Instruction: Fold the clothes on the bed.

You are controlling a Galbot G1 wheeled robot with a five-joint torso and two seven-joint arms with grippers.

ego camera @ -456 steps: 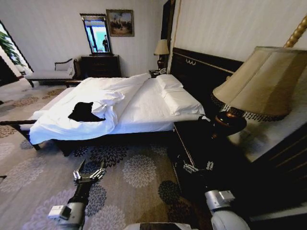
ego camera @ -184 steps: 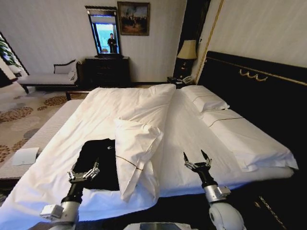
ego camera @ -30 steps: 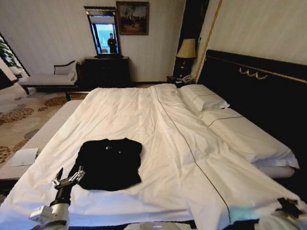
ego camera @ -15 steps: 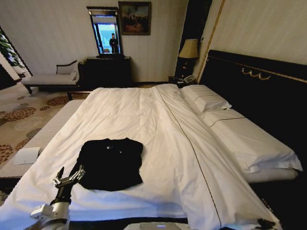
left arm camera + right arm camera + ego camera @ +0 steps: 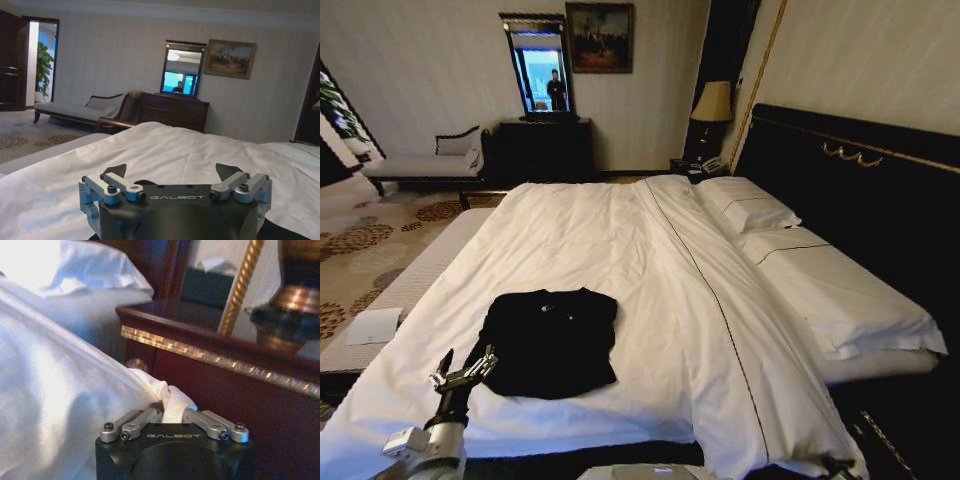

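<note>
The clothes, one black T-shirt [image 5: 550,340], lie flat on the white duvet [image 5: 650,260] near the closest edge of the bed [image 5: 850,170], chest side up. My left gripper [image 5: 460,372] hovers open just beside the shirt's nearest sleeve; the left wrist view has its spread fingers [image 5: 116,172] over the duvet, with shirt fabric [image 5: 287,231] below. In the right wrist view my right gripper [image 5: 172,415] is shut on a bunched corner of the duvet [image 5: 60,390], low at the bed's side next to the bedside table [image 5: 210,345].
White pillows [image 5: 750,212] lie against the dark headboard. A lamp [image 5: 713,103] stands in the far corner, a dresser [image 5: 545,150] and chaise [image 5: 415,162] at the far wall. A grey bench [image 5: 420,275] with a white card [image 5: 372,326] runs along the bed's left.
The right gripper has dropped below the head view's lower right corner, drawing the duvet's corner down over the bed's side. The shirt has stayed put, but the left gripper has shifted.
</note>
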